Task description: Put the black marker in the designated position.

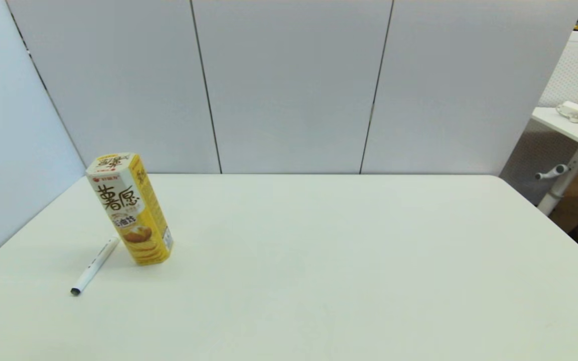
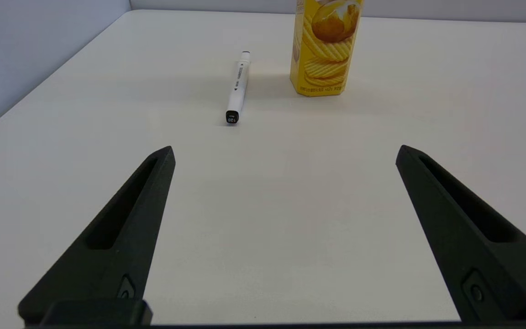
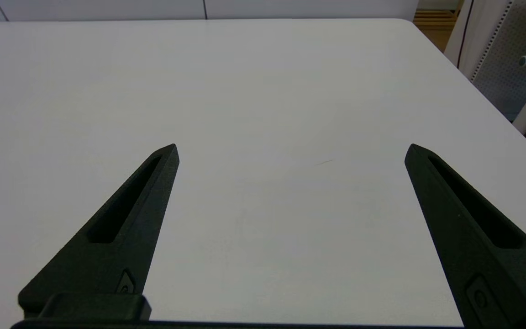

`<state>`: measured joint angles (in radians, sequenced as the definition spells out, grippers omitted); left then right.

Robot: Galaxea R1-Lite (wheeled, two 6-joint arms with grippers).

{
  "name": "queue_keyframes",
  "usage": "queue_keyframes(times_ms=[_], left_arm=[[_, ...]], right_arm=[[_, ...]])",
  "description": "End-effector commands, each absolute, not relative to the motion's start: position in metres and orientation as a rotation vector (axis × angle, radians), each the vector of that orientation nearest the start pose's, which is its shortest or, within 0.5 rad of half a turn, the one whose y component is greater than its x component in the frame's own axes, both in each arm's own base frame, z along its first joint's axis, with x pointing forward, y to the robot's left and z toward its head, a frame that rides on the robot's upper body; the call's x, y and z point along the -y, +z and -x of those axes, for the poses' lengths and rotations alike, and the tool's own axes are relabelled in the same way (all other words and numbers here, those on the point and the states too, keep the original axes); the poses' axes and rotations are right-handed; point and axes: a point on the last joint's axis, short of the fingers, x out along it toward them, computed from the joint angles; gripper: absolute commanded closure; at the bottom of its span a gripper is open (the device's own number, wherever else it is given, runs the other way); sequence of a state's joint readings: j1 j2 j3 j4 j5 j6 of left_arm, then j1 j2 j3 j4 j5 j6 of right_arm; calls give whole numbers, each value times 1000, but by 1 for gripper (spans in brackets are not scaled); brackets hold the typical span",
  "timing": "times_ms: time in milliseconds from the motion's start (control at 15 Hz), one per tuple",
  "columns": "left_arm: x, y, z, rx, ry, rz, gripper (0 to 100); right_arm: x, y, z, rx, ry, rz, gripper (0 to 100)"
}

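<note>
The black marker (image 1: 95,266) lies flat on the white table (image 1: 349,260), just beside the upright yellow snack box (image 1: 131,209). Left gripper (image 2: 285,153): fingers spread wide, empty, short of the marker. Right gripper (image 3: 291,151): spread wide, empty, over bare tabletop. The head view shows neither gripper.

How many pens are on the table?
1. The black marker lies flat on the white table, on the robot's left, beside the upright yellow snack box. Nothing seems to hide another.
</note>
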<state>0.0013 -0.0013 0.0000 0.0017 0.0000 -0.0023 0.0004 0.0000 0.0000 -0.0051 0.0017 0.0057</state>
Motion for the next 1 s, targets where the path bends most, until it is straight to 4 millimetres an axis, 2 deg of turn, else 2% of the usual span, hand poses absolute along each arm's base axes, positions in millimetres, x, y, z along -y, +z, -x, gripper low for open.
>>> queue_keyframes(times_ms=[67,1000], left_arm=[[0,75,23,0,2,3,0],[0,75,23,0,2,3,0]], right_arm=[[0,76,23,5,3,-6,0],[0,76,23,2,2,-11,0]])
